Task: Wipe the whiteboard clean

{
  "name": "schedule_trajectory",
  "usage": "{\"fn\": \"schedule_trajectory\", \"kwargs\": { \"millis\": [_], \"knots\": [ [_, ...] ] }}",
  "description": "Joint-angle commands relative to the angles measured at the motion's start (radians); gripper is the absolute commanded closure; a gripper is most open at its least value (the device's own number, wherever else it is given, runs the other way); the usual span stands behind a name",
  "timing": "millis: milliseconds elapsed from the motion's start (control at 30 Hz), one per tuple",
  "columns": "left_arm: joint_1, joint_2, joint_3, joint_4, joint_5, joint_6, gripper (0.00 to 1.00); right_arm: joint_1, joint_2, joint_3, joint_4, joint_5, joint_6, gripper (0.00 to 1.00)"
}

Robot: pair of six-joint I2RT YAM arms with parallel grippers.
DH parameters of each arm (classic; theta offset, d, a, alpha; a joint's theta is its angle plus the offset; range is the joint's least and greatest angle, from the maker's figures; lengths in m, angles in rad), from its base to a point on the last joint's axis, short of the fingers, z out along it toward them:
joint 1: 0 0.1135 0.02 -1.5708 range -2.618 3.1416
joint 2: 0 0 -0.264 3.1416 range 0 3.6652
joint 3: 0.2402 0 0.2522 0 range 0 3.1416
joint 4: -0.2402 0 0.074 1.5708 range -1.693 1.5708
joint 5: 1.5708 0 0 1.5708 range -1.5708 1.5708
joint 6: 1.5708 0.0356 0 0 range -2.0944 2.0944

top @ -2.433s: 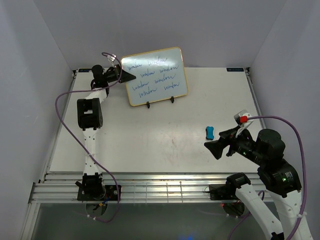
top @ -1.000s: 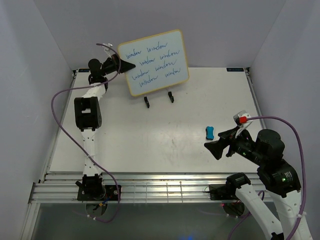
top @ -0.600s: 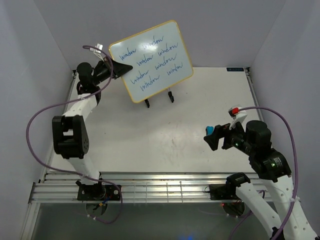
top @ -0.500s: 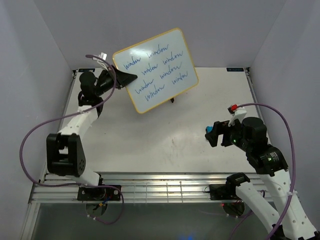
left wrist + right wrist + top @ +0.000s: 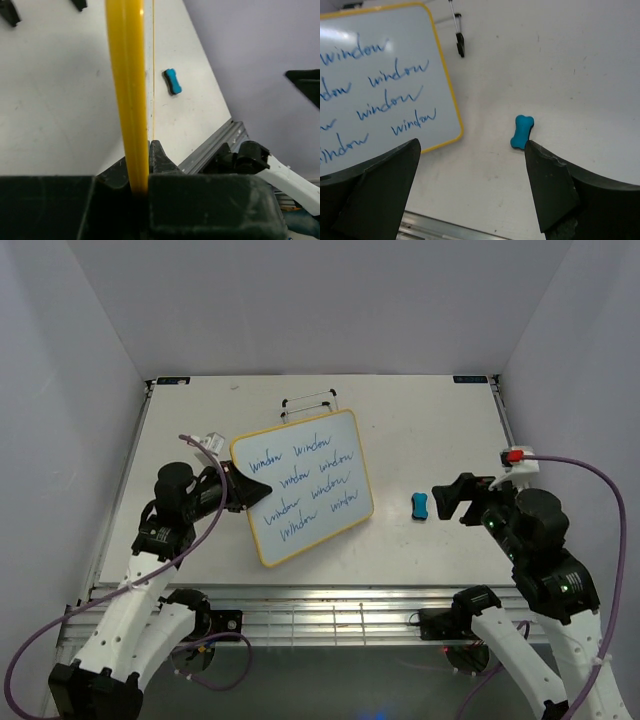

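The whiteboard [image 5: 308,485], yellow-framed and covered with blue "window" writing, is held by its left edge in my left gripper [image 5: 252,489] near the table's front middle. In the left wrist view its yellow edge [image 5: 127,90] runs between the shut jaws of that gripper [image 5: 137,175]. It also shows in the right wrist view [image 5: 380,85]. The small blue eraser [image 5: 420,505] lies on the table right of the board; it shows in the left wrist view [image 5: 173,81] and the right wrist view [image 5: 522,131]. My right gripper [image 5: 448,496] is open and empty, just right of the eraser.
The wire easel stand [image 5: 308,402] lies empty at the back middle of the table [image 5: 450,430]; one of its feet [image 5: 460,46] shows in the right wrist view. The metal front rail [image 5: 330,615] runs along the near edge. Grey walls close in the sides.
My left gripper lifted the whiteboard off its stand at the back and carried it forward to the front middle. My right gripper moved from the eraser to its right side.
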Motion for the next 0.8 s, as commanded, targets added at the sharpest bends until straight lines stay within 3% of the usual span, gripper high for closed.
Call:
{"fn": "schedule_trajectory", "kwargs": {
  "millis": [0, 133, 200, 367, 567, 700, 767],
  "knots": [
    [0.004, -0.124, -0.01, -0.153, -0.051, 0.055, 1.0, 0.003, -0.085, -0.016, 0.13, 0.016, 0.054, 0.1],
    [0.003, -0.215, -0.065, -0.253, -0.031, 0.061, 1.0, 0.003, 0.264, 0.046, -0.08, -0.024, 0.014, 0.1],
    [0.003, -0.239, -0.087, -0.282, 0.015, 0.063, 1.0, 0.003, 0.358, 0.041, -0.096, 0.061, 0.017, 0.1],
    [0.003, -0.249, -0.056, -0.345, 0.057, 0.095, 1.0, -0.002, 0.486, -0.005, -0.042, 0.148, 0.01, 0.09],
    [0.003, -0.229, -0.038, -0.4, 0.069, 0.133, 1.0, -0.054, 0.682, -0.005, 0.065, 0.086, -0.056, 0.04],
    [0.003, -0.193, -0.015, -0.474, 0.075, 0.175, 1.0, -0.095, 0.813, 0.021, 0.128, -0.036, -0.119, 0.01],
    [0.003, -0.19, 0.007, -0.531, 0.025, 0.198, 1.0, -0.114, 0.877, 0.03, 0.148, -0.039, -0.133, 0.0]
  ]
}}
